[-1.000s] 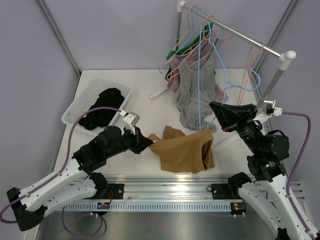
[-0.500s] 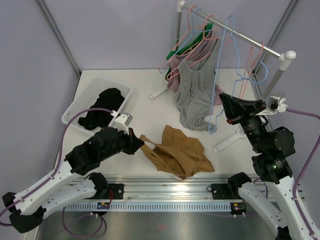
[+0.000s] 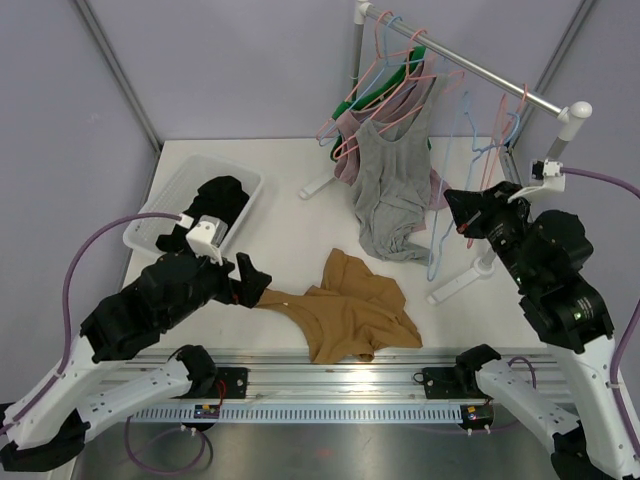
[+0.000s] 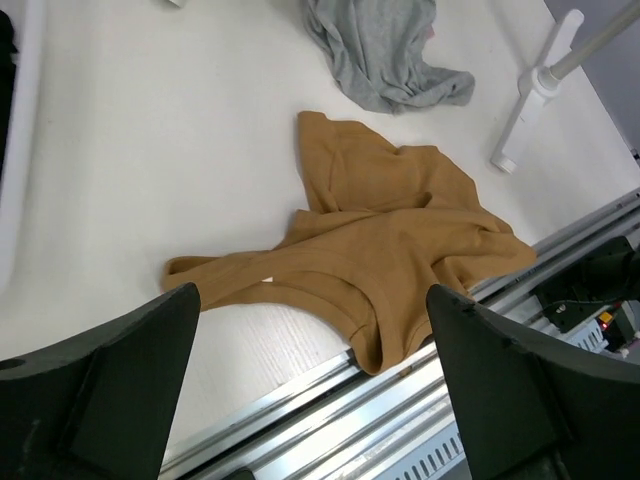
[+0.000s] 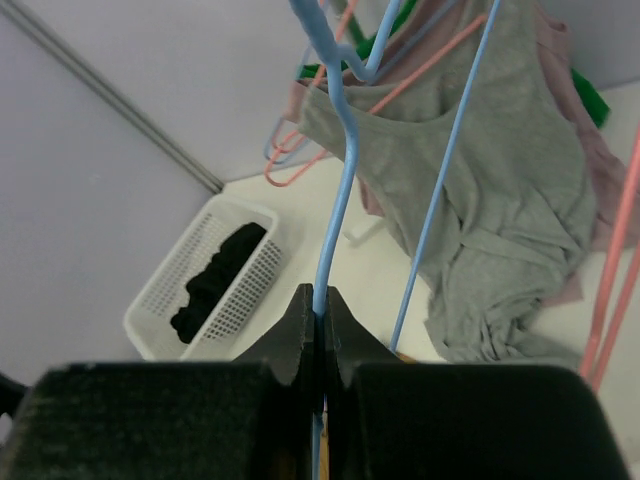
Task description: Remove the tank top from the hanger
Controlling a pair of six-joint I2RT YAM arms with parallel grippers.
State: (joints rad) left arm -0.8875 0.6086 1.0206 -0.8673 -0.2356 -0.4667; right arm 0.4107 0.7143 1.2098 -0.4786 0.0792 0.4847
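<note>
So the tan tank top [image 3: 345,315] is off its hanger and lying in a crumpled heap on the desk [image 3: 290,210], right by the front edge and about the middle. One strap end trails out to the left.

The left hand [image 3: 250,283] hangs over that strap end with its fingers spread wide. It's holding nothing, and in its wrist view the top sits on the desk between the two fingers.

The right hand [image 3: 470,215] is up near the rack's right post, pinched tight on the wire of the bare blue hanger [image 5: 335,200].

It's pretty crowded back there. The clothes rack [image 3: 470,65] runs across the far right corner, loaded with pink hangers. A grey tank top [image 3: 385,190] hangs from one of them, its hem bunched on the desk just behind the tan one. There's something green [image 3: 375,97] further up the rail. The rack's white foot [image 3: 460,282] pokes out just to the right of the tan top.

Over at the left edge is a white basket [image 3: 160,215] with black clothes [image 3: 205,225] in it.
</note>
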